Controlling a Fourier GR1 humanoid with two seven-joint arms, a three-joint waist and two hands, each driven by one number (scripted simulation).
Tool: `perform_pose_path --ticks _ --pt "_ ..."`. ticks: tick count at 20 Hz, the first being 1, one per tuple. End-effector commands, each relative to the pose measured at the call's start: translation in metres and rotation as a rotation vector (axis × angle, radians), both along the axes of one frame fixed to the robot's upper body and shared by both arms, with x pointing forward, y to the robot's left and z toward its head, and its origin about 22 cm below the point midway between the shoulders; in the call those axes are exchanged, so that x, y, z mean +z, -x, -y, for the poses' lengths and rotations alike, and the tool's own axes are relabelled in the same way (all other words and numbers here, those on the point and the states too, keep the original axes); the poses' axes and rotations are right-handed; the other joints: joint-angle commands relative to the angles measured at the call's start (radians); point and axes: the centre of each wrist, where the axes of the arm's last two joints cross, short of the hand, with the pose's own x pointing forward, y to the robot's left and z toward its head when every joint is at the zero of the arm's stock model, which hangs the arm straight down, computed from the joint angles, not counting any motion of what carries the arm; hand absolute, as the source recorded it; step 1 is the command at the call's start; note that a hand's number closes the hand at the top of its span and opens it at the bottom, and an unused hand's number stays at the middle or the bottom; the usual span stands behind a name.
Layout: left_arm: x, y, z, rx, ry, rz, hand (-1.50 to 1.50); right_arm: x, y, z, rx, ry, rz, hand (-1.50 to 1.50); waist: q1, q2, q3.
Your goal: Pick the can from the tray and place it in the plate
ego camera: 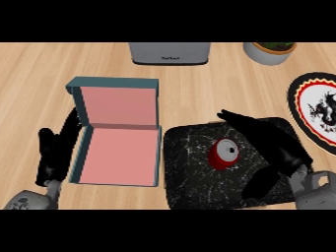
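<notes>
A red can (225, 153) stands upright near the middle of a black, white-flecked tray (192, 172), its pale end with a dark centre facing up toward the viewer. The right robot hand (272, 147) reaches over the tray just right of the can — fingers stretched out straight toward the tray's far edge, thumb angled down toward its near edge, holding nothing and apart from the can. Its grey forearm enters at the tray's near right corner. Right of the tray, on the wooden surface (25, 78), sits a round plate (301, 98) with a red-and-black patterned rim and a dark figure at its centre. Left of the tray stands an open teal box (119, 133) with a pink lining, its lid raised. Left of that box the left robot hand (54, 152) rests — fingers straight, empty. Beyond the tray, a grey appliance (170, 53) and a potted plant (270, 51).
</notes>
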Motion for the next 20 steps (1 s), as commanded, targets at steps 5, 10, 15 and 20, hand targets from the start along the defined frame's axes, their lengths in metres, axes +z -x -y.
perform_pose_path --ticks 5,10,15,20 --pt "-0.004 -0.001 0.008 -0.004 -0.017 0.003 0.00 -0.005 -0.022 -0.016 0.017 0.047 -0.051 -1.50 -0.001 0.001 0.001" --pt "0.015 0.008 -0.007 -0.008 0.007 -0.001 0.00 -0.016 -0.016 -0.008 0.032 0.031 -0.079 -1.50 -0.001 0.000 0.001" --pt "-0.008 0.014 -0.006 0.006 -0.009 0.017 0.00 -0.028 -0.011 -0.011 0.016 0.031 -0.091 -1.50 -0.002 0.000 0.001" --pt "-0.007 0.016 0.011 0.007 -0.001 -0.004 0.00 -0.044 -0.012 -0.007 0.015 0.048 -0.094 -1.50 -0.003 0.000 0.001"
